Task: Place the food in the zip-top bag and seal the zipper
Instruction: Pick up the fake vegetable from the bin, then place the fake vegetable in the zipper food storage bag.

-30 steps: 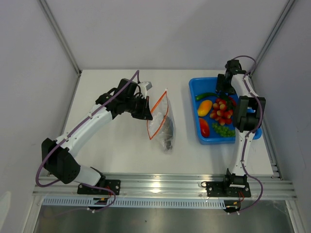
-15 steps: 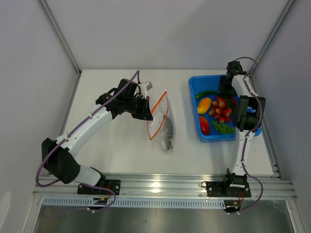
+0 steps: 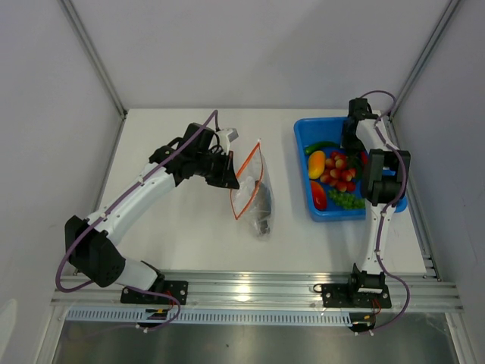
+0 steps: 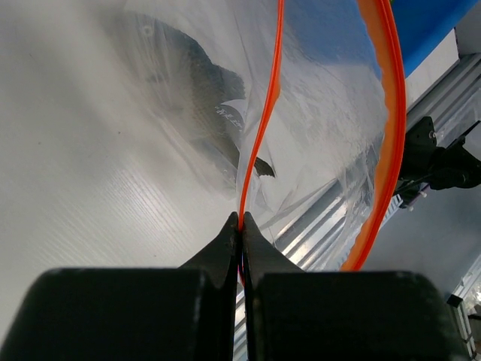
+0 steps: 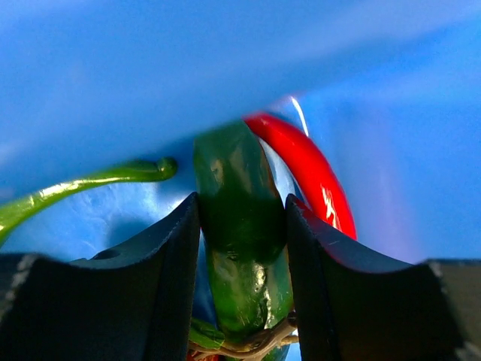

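In the blue tub [image 3: 318,133] at upper right, the right gripper [image 5: 240,204] has narrowed onto the green cucumber [image 5: 229,169], so the next transfer looks ready, while the left gripper [image 4: 242,220] stays clenched on the zipper [image 4: 259,143] of the zip-top bag [image 3: 254,199].

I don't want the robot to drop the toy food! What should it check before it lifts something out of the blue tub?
1. Do the left fingers pinch the zipper? Ok.
2. Is the bag held with its mouth open? Ok.
3. Do the right fingers touch the green vegetable on both sides? Ok.
4. Is the squeeze firm enough to lift? Cannot tell.
5. Is nothing else caught? Cannot tell; the red pepper lies close beside.
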